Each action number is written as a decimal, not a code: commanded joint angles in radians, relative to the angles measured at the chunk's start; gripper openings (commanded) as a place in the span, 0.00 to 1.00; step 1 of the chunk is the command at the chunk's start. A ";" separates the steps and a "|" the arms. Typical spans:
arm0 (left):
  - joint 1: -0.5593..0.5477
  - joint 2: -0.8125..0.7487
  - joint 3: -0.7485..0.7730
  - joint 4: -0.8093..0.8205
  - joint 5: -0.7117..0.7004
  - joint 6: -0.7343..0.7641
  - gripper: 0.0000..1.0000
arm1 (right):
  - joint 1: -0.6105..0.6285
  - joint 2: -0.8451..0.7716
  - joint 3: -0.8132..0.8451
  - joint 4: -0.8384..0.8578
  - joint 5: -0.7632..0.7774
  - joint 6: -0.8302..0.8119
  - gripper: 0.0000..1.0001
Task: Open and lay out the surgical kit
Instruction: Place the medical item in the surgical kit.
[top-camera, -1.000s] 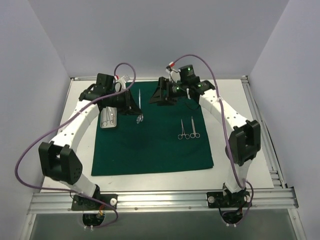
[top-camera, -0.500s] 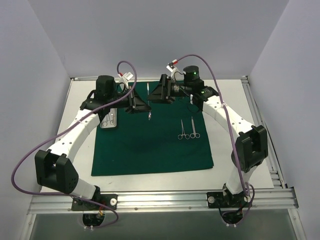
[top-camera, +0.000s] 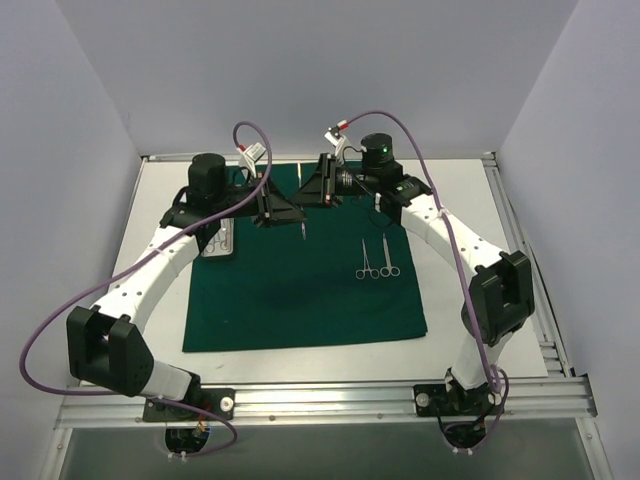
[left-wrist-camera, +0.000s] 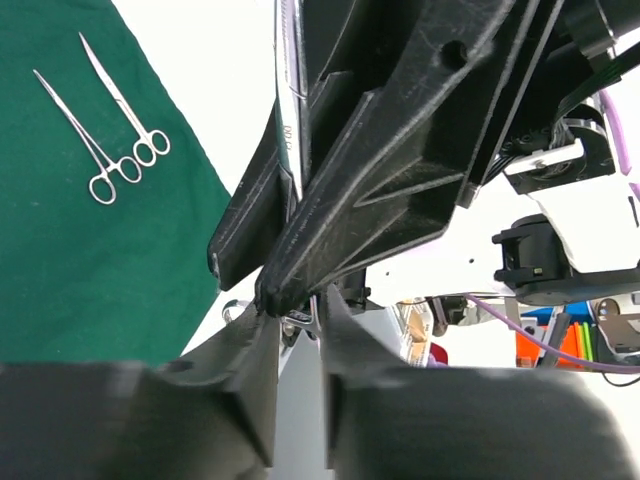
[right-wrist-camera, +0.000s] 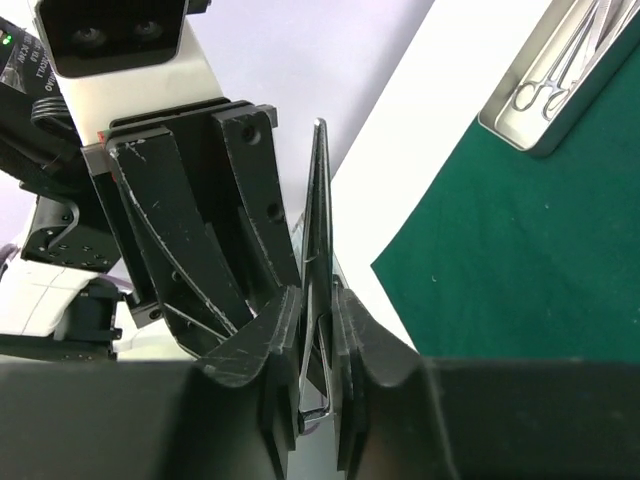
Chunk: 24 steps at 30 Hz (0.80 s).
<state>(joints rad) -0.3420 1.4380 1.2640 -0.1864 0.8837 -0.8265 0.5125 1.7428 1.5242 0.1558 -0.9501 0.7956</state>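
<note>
The surgical kit's dark green drape (top-camera: 300, 290) lies spread flat on the table. Above its back edge my two grippers meet over one long steel ring-handled forceps (top-camera: 303, 230), held clear of the cloth. My left gripper (top-camera: 293, 214) is opening around it; the shaft (left-wrist-camera: 290, 100) rises past my left gripper (left-wrist-camera: 295, 320). My right gripper (top-camera: 305, 190) comes in from the right and is shut on the same forceps (right-wrist-camera: 320, 200), which runs between the jaws of my right gripper (right-wrist-camera: 318, 310). Two more forceps (top-camera: 375, 262) lie side by side on the drape's right half.
A small silver tray (top-camera: 205, 252) with instruments in it sits at the drape's left edge, also visible as a tray (right-wrist-camera: 520, 135) in the right wrist view. The white table (top-camera: 480, 330) is bounded by an aluminium rail (top-camera: 320, 400) in front and walls on three sides. Purple cables loop from both arms.
My left gripper has lifted the long forceps higher and carried it right and back. My right gripper has swung left to meet it and has shut on it.
</note>
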 joint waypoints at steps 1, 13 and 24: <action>0.004 -0.022 0.014 0.090 0.049 -0.002 0.27 | 0.006 -0.017 -0.001 0.027 -0.012 -0.007 0.00; 0.136 0.033 0.207 -0.604 -0.438 0.412 0.94 | 0.009 0.167 0.304 -0.689 0.445 -0.329 0.00; 0.152 0.217 0.373 -0.838 -0.907 0.510 0.94 | 0.066 0.356 0.312 -0.927 0.898 -0.302 0.00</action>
<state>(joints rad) -0.1982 1.6684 1.6073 -0.9634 0.0948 -0.3584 0.5610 2.0960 1.8412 -0.6785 -0.2119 0.4927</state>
